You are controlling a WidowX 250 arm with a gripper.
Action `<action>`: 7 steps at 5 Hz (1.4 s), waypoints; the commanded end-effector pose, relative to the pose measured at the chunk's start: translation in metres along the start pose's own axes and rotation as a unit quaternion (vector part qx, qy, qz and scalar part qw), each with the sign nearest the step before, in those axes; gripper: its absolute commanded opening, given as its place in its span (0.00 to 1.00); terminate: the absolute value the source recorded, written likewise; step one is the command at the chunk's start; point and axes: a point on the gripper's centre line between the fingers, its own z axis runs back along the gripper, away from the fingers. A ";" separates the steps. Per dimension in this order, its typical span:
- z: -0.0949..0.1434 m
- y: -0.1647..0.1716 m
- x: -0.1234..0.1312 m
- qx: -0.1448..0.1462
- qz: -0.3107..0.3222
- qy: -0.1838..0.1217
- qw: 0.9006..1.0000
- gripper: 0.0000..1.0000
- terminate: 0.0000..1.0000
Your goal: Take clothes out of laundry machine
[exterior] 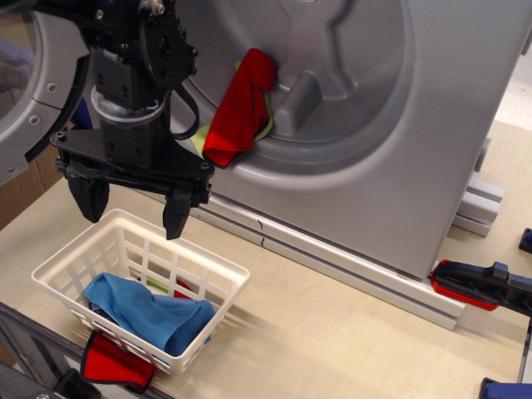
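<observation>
The silver-grey laundry machine [357,125] fills the upper right, its round drum mouth open and its porthole door [37,91] swung out at the left. A bright red cloth [239,108] hangs over the lower lip of the drum mouth, with a bit of lime yellow-green cloth [264,126] showing behind it. My black gripper [133,208] is open and empty, fingers pointing down, to the left of and below the red cloth, above the white basket.
A white lattice basket [208,262] stands on the wooden table at the lower left, holding a blue cloth [150,309]. A red pad with black edging [112,362] lies under its front edge. A red and black clamp [474,287] sits at the right.
</observation>
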 end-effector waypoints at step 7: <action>-0.007 -0.028 0.141 -0.029 -0.055 -0.233 0.971 1.00 0.00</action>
